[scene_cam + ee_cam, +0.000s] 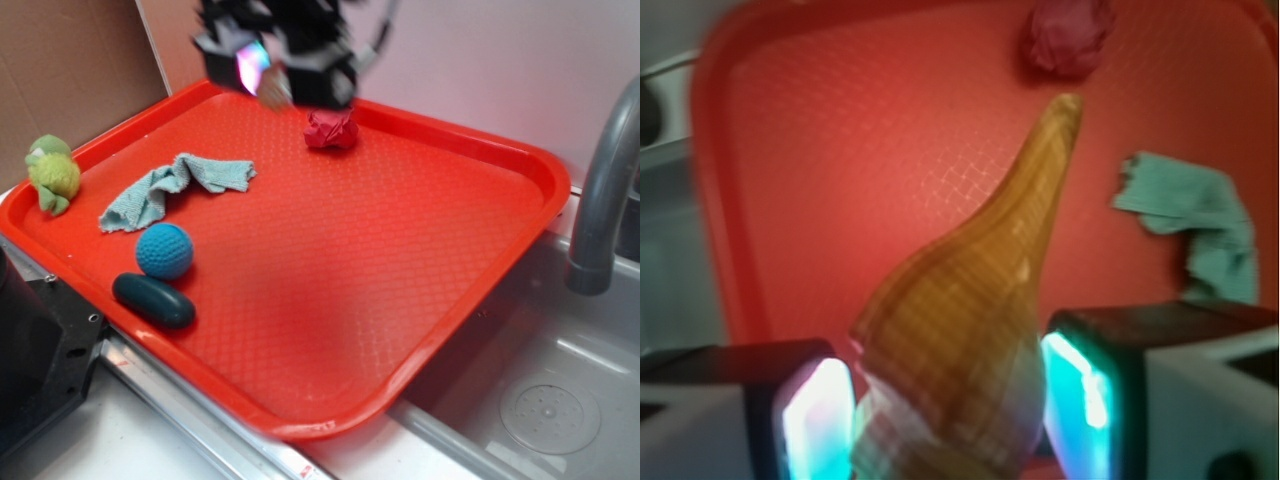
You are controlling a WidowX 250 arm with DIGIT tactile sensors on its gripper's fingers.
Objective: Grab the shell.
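Tool (pixel 950 400) clamped on the tan-orange ridged spiral shell (pixel 970 320), both glowing pads touching its wide body, thin pointed stem sticking out forward. Exterior view: tool (pixel 275 75) blurred, raised above the far edge of the red plastic tray (pixel 480 300), just beside the wrinkly dark-red wad (pixel 331 129), with the shell (pixel 274 93) only a tan smear under it. Risk: body is rounded and tapering, so it could squirt out of the pads or pivot if grip is light or motion jerky.
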